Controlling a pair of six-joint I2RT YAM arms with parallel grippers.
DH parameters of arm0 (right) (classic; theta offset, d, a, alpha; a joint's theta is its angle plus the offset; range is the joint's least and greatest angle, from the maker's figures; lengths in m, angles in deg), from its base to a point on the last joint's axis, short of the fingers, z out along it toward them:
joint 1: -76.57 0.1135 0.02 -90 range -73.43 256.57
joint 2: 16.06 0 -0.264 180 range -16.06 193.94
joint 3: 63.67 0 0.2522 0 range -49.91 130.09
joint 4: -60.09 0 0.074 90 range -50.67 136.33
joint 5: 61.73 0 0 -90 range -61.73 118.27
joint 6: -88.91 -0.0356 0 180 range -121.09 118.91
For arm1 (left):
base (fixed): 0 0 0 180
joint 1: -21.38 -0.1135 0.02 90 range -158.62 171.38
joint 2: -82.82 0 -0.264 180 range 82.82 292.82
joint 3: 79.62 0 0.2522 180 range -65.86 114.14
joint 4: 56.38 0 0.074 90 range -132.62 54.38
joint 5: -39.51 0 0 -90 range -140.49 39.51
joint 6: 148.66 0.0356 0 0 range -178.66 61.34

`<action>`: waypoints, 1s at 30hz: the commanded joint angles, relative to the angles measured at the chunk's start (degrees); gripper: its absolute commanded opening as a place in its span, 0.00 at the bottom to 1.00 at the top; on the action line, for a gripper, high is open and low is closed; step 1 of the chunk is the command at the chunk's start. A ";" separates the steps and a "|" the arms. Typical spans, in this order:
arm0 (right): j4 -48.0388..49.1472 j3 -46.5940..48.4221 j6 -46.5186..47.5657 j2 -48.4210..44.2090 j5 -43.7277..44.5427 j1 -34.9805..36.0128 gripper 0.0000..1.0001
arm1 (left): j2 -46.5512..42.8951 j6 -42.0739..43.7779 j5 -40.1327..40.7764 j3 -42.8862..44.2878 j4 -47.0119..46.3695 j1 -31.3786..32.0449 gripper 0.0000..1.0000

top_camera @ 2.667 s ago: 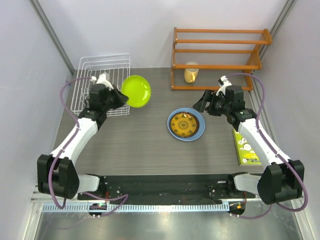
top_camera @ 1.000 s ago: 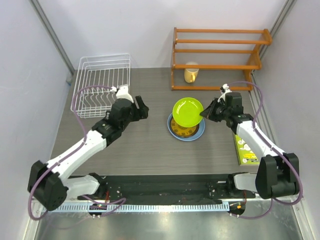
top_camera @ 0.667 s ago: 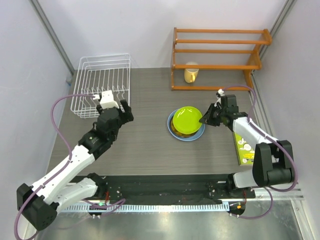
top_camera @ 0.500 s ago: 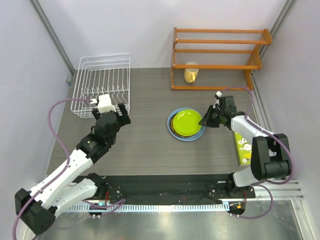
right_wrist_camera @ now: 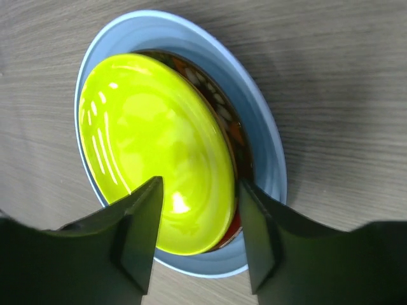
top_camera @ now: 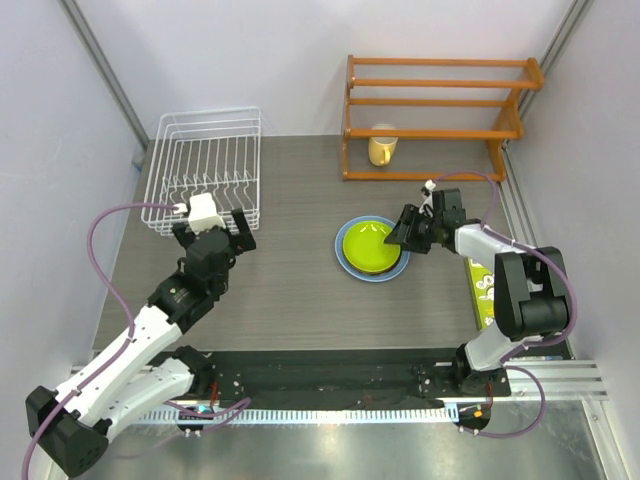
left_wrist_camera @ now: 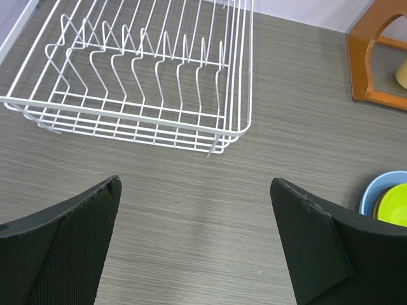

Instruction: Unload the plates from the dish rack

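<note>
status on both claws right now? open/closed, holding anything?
Left claw: open, empty, facing the dish rack.
Right claw: open, gripping nothing; the lime green plate rests stacked over the light blue plate.

White wire dish rack (left_wrist_camera: 146, 89) sits upper left on the grey wood-grain bench (left_wrist_camera: 292, 76). It is seen from its near long side, with a row of thin upright dividers (left_wrist_camera: 157, 76) running across it. The left end effector (left_wrist_camera: 196, 190) hangs over the bench just short of the rack. Its two black fingers (left_wrist_camera: 63, 248) come in from the bottom corners, spread wide, with bare bench showing between them. Top right is the curved foot of an orange wooden shelf (left_wrist_camera: 362, 63), with a sliver of pale yellow mug (left_wrist_camera: 402, 70) at the frame edge. At the right edge, the rim of a light blue plate (left_wrist_camera: 372, 194) holds a lime green plate (left_wrist_camera: 394, 206), both cut off by the right finger.
</note>
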 commanded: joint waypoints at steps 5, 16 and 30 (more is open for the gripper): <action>-3.50 1.85 4.39 -7.53 8.42 -0.06 0.65 | 0.98 1.34 4.88 -0.24 -0.61 0.06 0.99; -5.97 -0.78 7.83 -22.48 27.49 -0.15 0.75 | 5.11 1.43 3.13 1.34 -1.92 -0.02 1.00; 10.19 -16.77 4.14 -30.92 45.97 1.43 1.00 | 17.49 11.88 11.56 5.56 -10.63 -0.46 0.99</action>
